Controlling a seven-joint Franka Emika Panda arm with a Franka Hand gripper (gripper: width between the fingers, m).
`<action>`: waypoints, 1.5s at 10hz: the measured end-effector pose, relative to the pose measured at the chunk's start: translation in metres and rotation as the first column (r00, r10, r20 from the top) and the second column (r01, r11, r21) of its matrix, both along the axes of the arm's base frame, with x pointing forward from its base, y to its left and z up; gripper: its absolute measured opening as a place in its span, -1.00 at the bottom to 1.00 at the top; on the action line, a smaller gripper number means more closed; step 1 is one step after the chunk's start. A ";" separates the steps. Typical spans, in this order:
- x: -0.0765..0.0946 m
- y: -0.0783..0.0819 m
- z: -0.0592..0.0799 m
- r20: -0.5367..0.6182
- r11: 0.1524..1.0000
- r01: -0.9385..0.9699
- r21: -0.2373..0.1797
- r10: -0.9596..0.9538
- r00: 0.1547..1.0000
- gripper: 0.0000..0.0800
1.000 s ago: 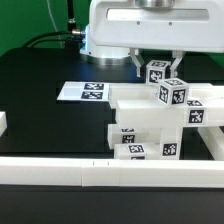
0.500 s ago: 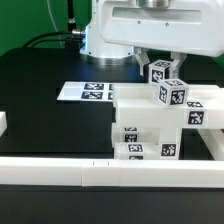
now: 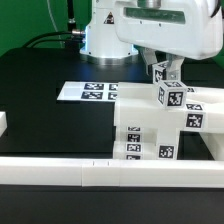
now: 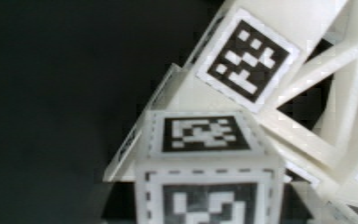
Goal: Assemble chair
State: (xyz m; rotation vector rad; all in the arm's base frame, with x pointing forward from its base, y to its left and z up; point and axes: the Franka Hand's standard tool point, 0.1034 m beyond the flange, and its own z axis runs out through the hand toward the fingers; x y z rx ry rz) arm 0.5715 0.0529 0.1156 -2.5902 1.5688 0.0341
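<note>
In the exterior view we see the chair (image 3: 160, 125), a chunky white thing with black-and-white tags, sitting on the black table (image 3: 50, 100). It is at about four o'clock in the picture, right behind the long white rail (image 3: 100, 172) that runs along the near edge. Its long flat part lies on its side, so its long way goes from the exterior view's left to the exterior view's right. On top of it a square post (image 3: 168, 92) stands up, pointing at twelve o'clock. That post has a tag at its top end and another tag lower down. More tags show on the low front of the chair. The gripper (image 3: 166, 70) hangs from the big white arm (image 3: 150, 25) and comes down at the top of the post. Its dark fingers (image 3: 178, 71) sit close by the top tag, and they squeeze the post. The marker board (image 3: 85, 92) lies flat on the table at about nine o'clock from the chair.

In the wrist view we are very close to the chair. We see the post (image 4: 202, 140) with a tag on one face and another tag on the face next to it. Slanted white bars (image 4: 318, 100) cross beside the post, and a third tag sits on one of them. The table (image 4: 60, 90) is dark behind them. We cannot see the fingers here.
</note>
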 end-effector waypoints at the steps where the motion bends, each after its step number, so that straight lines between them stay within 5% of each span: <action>1: 0.000 0.000 0.000 0.000 1.000 -0.005 0.000 0.005 1.000 0.00; 2: 0.000 0.001 0.000 0.002 1.000 -0.027 -0.001 0.027 1.000 0.34; 3: 0.000 0.002 0.000 0.003 0.999 -0.037 -0.001 0.037 0.999 0.34; 4: 0.000 0.002 0.000 0.004 0.999 -0.048 -0.001 0.048 0.999 0.57; 8: -0.001 0.004 0.000 0.037 0.915 -0.402 -0.023 0.402 0.915 0.62; 12: -0.003 0.017 0.001 0.025 0.709 -0.700 -0.083 0.704 0.710 0.62; 15: -0.005 0.014 -0.002 0.017 0.454 -0.883 -0.115 0.890 0.455 0.62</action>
